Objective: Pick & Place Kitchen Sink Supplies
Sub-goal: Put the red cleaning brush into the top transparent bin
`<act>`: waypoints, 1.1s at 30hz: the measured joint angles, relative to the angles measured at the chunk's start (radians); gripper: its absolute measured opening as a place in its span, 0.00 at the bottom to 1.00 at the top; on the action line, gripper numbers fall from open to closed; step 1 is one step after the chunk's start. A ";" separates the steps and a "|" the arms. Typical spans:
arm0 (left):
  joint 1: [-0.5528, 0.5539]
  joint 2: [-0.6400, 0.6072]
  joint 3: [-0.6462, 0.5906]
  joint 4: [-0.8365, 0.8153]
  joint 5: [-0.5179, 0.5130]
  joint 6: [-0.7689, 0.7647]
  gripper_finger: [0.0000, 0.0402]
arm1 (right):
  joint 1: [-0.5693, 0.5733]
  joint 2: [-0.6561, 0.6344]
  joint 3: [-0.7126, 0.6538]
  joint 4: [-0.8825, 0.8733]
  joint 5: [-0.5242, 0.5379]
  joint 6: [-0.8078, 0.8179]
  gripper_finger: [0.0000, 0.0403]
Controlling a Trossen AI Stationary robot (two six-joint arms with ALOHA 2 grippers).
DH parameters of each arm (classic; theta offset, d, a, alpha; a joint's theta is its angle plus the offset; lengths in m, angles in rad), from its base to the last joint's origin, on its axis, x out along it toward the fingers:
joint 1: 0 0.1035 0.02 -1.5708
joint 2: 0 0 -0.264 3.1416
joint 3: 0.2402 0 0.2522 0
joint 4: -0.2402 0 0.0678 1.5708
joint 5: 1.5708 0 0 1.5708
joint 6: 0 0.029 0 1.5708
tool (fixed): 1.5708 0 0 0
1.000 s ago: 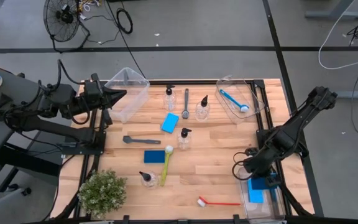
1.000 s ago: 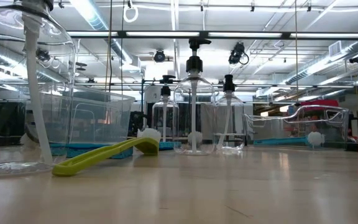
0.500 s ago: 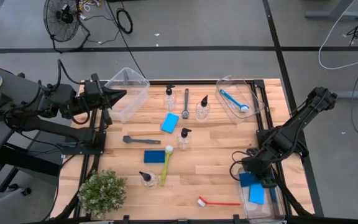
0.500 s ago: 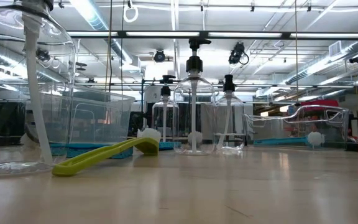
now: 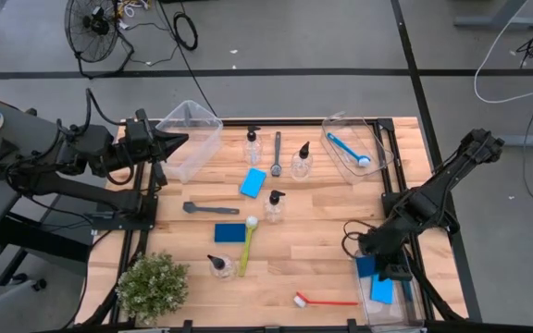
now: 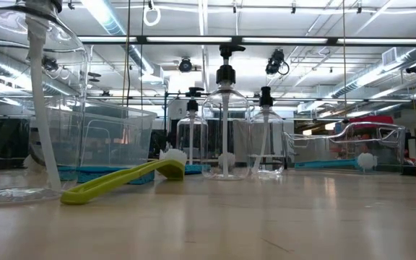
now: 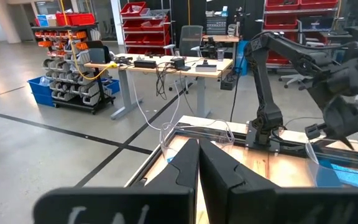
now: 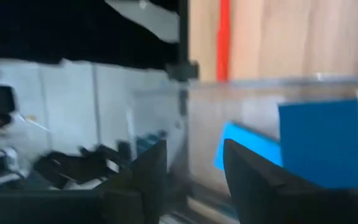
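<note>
Two blue sponges (image 5: 378, 277) lie in the clear bin (image 5: 405, 298) at the table's near right corner; the right wrist view shows them side by side (image 8: 319, 140). My right gripper (image 5: 384, 265) hovers open just above them (image 8: 194, 168). Two more sponges (image 5: 253, 182) lie flat mid-table among several clear bottles (image 5: 274, 205). A yellow-green brush (image 5: 248, 242), two grey brushes (image 5: 276, 153) and a red brush (image 5: 325, 300) rest on the wood. A blue brush (image 5: 348, 150) lies in the far right bin. My left gripper (image 5: 179, 141) waits shut (image 7: 197, 155) at the far left.
A clear bin (image 5: 191, 139) stands at the far left, right beside my left gripper. Another bin (image 5: 378, 153) sits at the far right. A green potted plant (image 5: 153, 285) fills the near left corner. In the low view the bottles (image 6: 226, 123) stand behind the yellow-green brush (image 6: 121, 180).
My right gripper has shifted a little toward the table's near edge over the near right bin. A blue sponge that was under it now shows lying in the bin beside the other one.
</note>
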 joint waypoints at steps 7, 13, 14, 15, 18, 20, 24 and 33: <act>0.000 0.000 0.000 0.000 0.000 0.000 0.04 | -0.094 -0.068 0.000 0.048 0.001 0.000 0.35; 0.000 0.000 0.000 0.000 0.000 0.000 0.04 | -0.182 -0.104 0.000 0.102 0.091 -0.084 0.32; 0.000 0.000 0.000 0.000 0.000 0.000 0.04 | -0.196 -0.108 0.000 0.110 0.114 -0.111 0.32; 0.000 0.000 0.000 0.000 0.000 0.000 0.04 | -0.210 -0.110 0.000 0.119 0.140 -0.138 0.31; 0.000 0.000 0.000 0.000 0.000 0.000 0.04 | -0.245 -0.109 0.000 0.141 0.229 -0.227 0.31; 0.000 0.000 0.000 0.000 0.000 0.000 0.04 | -0.265 -0.109 0.000 0.152 0.294 -0.277 0.31; 0.000 0.000 0.000 0.000 0.000 0.001 0.04 | -0.301 -0.109 0.000 0.154 0.386 -0.331 0.31; 0.000 0.000 0.000 0.000 0.000 0.000 0.04 | -0.359 -0.103 0.000 0.144 0.390 -0.413 0.32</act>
